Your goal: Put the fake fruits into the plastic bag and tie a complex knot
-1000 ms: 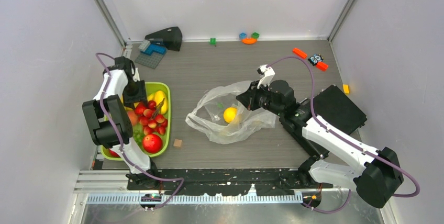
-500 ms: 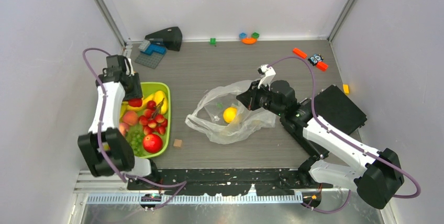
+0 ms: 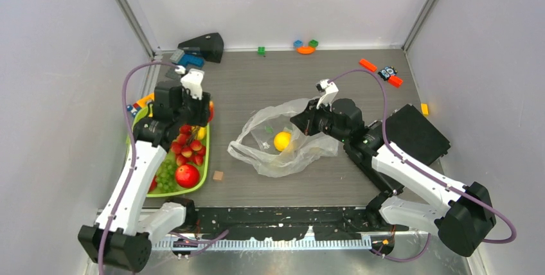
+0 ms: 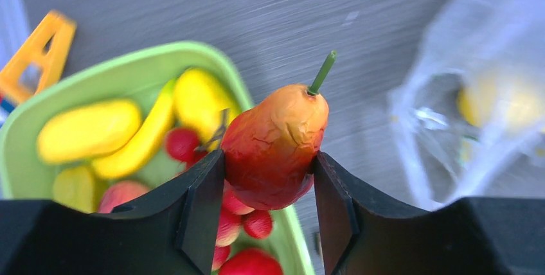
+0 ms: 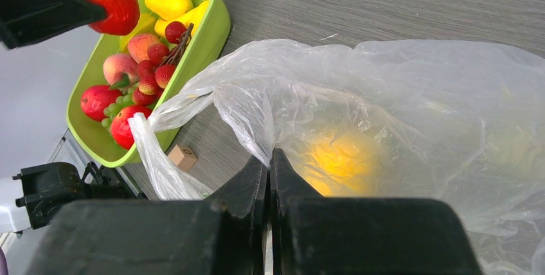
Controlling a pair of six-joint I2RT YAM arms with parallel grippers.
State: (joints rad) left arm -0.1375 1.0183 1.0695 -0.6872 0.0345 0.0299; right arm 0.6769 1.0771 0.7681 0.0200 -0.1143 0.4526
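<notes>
The fruit I'm carrying, a red-orange pear-shaped piece [image 4: 276, 143] with a green stem, sits upright between the left gripper's [image 4: 268, 162] two black fingers, which press on its sides about halfway apart. From above, that gripper [image 3: 204, 111] hangs over the far right corner of the lime-green tray [image 3: 207, 159], well clear of the fruit lying below it. The plastic bag [image 3: 257, 137] lies crumpled on the grey table [image 3: 257, 82] to the right of the tray, with bare wood between them. One yellow lemon [image 3: 282, 141] is inside it, showing as a blurred glow through the film on my right wrist view. The right gripper [image 5: 270, 159] has its fingers pressed together on a fold of the bag's rim, holding that edge lifted; a loose strip of the bag trails down toward a small brown cube [image 5: 183, 157] on the table near the tray. The rest of the fruits wait in the tray: a red apple [image 3: 187, 175] and green grapes [image 3: 166, 175] at the near end, strawberries [image 3: 186, 146] in the middle, a peach [image 5: 142, 47], bananas [image 4: 144, 140] and another yellow fruit [image 4: 90, 130] toward the far end. Small toy bricks [image 3: 306, 48] lie scattered along the back wall, a black wedge [image 3: 204, 45] sits in the far left corner, and a flat black box [image 3: 418, 133] lies under the right arm.
</notes>
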